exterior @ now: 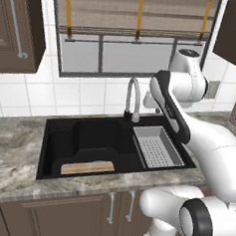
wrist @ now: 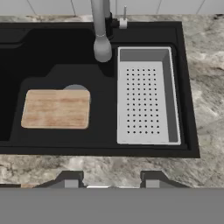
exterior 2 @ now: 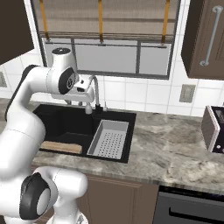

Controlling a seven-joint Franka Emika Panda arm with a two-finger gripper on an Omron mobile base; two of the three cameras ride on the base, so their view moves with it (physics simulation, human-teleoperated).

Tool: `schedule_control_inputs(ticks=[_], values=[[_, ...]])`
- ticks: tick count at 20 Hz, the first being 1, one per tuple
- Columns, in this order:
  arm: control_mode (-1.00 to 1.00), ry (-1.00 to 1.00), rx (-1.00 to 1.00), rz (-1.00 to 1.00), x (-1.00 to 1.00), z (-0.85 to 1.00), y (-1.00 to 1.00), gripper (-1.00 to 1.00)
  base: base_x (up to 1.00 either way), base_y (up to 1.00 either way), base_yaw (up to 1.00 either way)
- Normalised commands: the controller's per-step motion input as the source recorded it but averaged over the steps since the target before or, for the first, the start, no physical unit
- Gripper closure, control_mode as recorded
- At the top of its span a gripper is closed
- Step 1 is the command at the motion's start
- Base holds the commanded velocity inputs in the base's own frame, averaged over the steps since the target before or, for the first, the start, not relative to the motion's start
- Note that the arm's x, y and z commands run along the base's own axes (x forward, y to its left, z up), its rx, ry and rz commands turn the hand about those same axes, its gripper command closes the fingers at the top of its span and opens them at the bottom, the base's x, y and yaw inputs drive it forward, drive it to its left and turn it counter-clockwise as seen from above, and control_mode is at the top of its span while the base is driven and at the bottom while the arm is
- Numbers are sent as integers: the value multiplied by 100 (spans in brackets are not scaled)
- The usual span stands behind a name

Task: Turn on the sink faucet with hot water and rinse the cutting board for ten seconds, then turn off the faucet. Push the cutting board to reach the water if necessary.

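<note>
The cutting board [wrist: 56, 109] was found lying flat on the floor of the sink [wrist: 52, 61], toward the near left, partly over the drain and well left of the spout mouth. No water was seen running. It was judged stiff, light and likely to slide easily on the basin floor; an edge push was judged better than a pinch. The sink faucet [exterior: 133, 98] was noted at the back rim, its small lever [wrist: 124, 17] beside the base. The grey drainer tray [wrist: 146, 96] was seen to the right. The gripper [wrist: 108, 183] was held above, jaws open and empty.
</note>
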Motion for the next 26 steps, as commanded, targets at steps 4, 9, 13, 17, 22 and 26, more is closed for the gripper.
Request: schedule_control_inputs(ticks=[4, 9, 13, 17, 22, 26], values=[[-100, 0, 0, 0, 4, -2, 4, -100, 0, 0, 0], [-100, 0, 0, 0, 38, -8, 24, -100, 0, 0, 0], [-100, 0, 0, 0, 60, -14, 22, -100, 0, 0, 0], [-100, 1, 0, 0, 56, -5, 12, -100, 0, 0, 0], [-100, 5, 0, 0, 42, 0, 0, -100, 0, 0, 0], [-100, 0, 0, 0, 46, 0, 0, -100, 0, 0, 0]])
